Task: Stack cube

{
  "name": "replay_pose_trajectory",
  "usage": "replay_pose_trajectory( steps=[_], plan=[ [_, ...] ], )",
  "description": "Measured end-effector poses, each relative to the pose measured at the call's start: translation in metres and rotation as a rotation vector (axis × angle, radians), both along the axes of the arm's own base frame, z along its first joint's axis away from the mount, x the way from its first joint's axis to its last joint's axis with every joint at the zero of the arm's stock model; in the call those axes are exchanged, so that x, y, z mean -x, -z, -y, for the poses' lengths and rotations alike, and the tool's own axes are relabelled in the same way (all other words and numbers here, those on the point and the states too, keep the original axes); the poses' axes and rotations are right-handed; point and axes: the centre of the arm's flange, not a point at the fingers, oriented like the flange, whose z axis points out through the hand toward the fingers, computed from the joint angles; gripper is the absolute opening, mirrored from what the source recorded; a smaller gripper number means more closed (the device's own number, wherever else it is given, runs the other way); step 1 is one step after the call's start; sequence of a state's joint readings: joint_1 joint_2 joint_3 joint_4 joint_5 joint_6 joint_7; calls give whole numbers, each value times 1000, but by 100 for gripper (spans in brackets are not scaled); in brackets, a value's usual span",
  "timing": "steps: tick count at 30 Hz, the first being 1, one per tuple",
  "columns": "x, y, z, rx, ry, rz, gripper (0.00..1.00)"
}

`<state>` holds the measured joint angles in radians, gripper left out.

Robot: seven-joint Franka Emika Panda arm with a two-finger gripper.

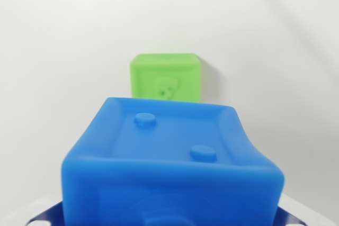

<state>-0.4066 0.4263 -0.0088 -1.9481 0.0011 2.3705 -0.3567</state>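
- A blue cube [172,168] fills the lower half of the wrist view, close to the camera. Its upward face has a raised rim and two round studs; the near face shows an embossed figure cut off by the frame.
- A green cube [166,77] sits behind it on the white surface [53,78], its lower part hidden by the blue one; its front bears a raised figure.
- Dark blue pieces show at the bottom corners.
- The gripper's fingers cannot be made out, so its opening cannot be told.
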Motion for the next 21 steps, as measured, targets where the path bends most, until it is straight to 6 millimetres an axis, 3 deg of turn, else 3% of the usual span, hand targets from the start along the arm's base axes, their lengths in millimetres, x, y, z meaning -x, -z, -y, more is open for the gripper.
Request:
replay_pose_trajectory(
  steps=[21],
  plan=[
    [1, 51, 0, 0, -1, -2, 0]
  ],
)
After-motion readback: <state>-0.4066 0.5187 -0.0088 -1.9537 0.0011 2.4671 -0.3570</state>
